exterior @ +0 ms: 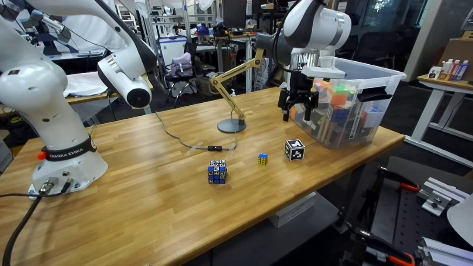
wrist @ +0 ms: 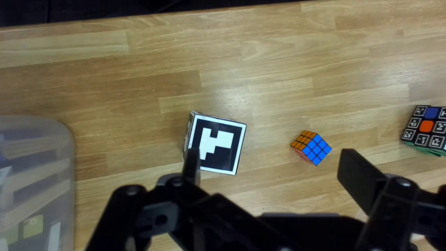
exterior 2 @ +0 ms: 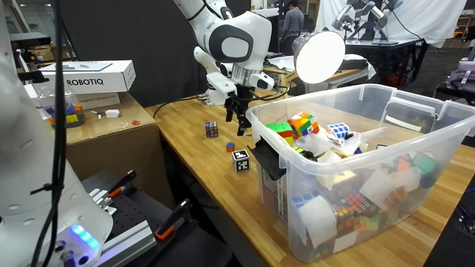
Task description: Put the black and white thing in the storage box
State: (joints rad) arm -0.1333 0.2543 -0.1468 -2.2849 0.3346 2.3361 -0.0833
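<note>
Bearing jagged white markings, the black cube (wrist: 217, 143) rests; the end effector (exterior: 296, 116) gapes.

Black and white blocky pattern on the marker cube (wrist: 215, 143), black claw (exterior: 296, 116)

The white jointed robot arm (exterior: 330, 27) is fitted with a rounded dark grey panel (exterior 2: 215, 43), by which a white oval (exterior 2: 235, 47) is framed. A ribbed silver metal collar (exterior: 305, 60) is noted near a slender white housing (exterior: 323, 72). Thin black cabling (exterior: 275, 44) is routed externally. On the black two-fingered end effector (exterior: 296, 116), round grey screw heads (wrist: 403, 181) are observed.
</note>
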